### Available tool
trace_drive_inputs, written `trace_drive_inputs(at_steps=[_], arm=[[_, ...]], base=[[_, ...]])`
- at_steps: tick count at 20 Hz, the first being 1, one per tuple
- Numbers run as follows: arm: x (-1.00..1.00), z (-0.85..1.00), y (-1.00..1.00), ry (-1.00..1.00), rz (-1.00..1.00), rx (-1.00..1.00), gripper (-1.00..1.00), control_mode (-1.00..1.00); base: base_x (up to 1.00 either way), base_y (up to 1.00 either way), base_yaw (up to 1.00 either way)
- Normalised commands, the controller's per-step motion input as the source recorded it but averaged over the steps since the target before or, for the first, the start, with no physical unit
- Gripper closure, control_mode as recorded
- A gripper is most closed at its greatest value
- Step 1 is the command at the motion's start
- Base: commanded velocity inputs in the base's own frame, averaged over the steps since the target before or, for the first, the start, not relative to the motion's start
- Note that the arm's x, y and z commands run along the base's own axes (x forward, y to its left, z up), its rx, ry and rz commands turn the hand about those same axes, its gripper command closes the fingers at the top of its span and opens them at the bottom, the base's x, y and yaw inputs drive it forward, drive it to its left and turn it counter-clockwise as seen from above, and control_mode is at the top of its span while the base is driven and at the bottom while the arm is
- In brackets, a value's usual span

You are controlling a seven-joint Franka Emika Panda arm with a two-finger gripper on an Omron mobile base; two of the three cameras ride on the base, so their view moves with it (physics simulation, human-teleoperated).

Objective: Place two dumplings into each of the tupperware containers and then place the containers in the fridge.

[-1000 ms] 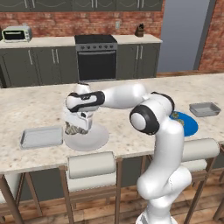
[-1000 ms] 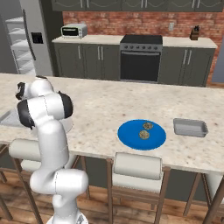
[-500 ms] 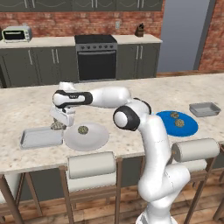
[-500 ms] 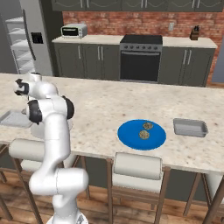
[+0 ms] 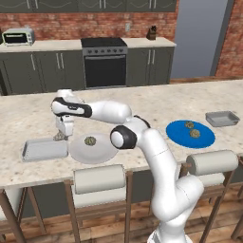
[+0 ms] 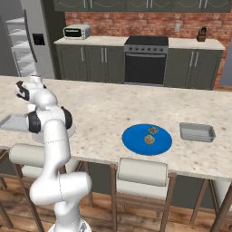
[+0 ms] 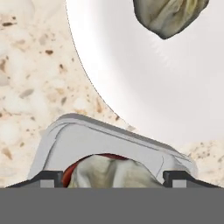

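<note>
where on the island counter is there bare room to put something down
Widest free patch: bare speckled counter between the round white plate and the round blue plate, and the strip behind both. A small gap lies between the blue plate and the right light-grey tray. Crowded at the left: the left light-grey tray, the gripper holding a dumpling, and the white plate sit close together.

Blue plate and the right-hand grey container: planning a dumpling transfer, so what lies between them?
Nothing: in the right base view only bare speckled counter separates the blue plate from the container.
</note>
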Motion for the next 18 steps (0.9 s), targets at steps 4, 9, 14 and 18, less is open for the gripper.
trace_drive_inputs(at_steps=[4,9,14,18], arm=[[-0.2,-0.49,-0.39,0.01,-0.18,0.0,1.0,-1.0],[-0.19,-0.5,0.48,0.0,-0.2,-0.04,1.0,-1.0],[-0.08,0.12,0.58,-0.02,-0.23,0.0,-1.0,-1.0],[-0.05,0.19,0.02,-0.01,-0.26,0.02,-1.0,-1.0]], base=[[0.0,0.0,0.0],[0.0,0.0,0.0],[0.0,0.0,0.0],[0.0,0.0,0.0]])
